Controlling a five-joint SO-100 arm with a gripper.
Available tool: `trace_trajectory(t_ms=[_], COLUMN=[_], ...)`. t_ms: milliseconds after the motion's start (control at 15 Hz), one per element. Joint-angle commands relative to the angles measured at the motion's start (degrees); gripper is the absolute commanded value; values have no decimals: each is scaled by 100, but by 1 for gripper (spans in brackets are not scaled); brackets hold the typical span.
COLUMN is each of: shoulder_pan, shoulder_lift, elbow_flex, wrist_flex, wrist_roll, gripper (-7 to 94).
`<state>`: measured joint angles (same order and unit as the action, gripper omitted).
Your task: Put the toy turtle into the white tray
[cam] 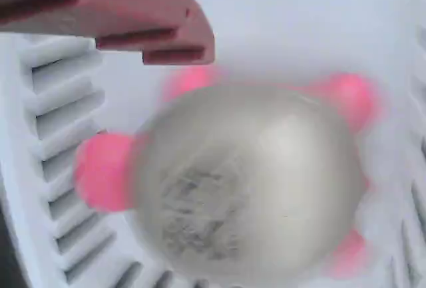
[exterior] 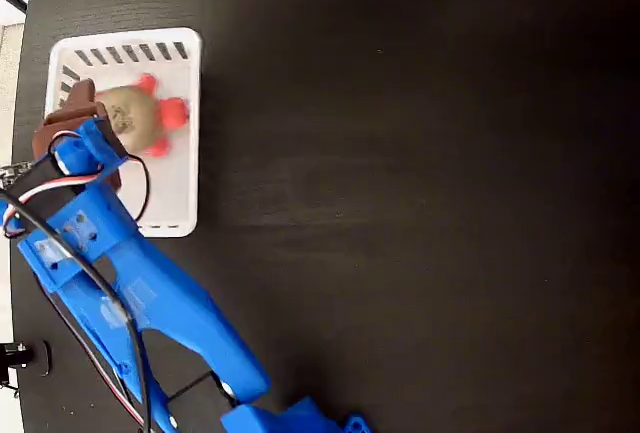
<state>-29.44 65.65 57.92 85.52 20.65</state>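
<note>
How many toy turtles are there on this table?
1. The turtle is inside the white tray, at the table's upper left in the fixed view, partly under the arm.

Motion-blurred toy turtle (cam: 246,181), sticker unreadable; gripper (exterior: 85,113) jaws' stance unclear.

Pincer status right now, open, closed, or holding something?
Pincer: cannot tell. It sits over the blurred toy turtle inside the white tray; only one finger shows, above the shell, so any grip is unclear.
</note>
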Motion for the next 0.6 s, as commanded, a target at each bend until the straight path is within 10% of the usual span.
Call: trace_trajectory(t_ms=[0, 267, 533], shoulder_pan=[-79, 97, 686], shoulder_lift=[360, 677, 1863], elbow_flex=[-44, -44, 369], wrist_flex=[18, 79, -97], wrist_roll=[70, -26, -290], gripper=[56, 56, 1])
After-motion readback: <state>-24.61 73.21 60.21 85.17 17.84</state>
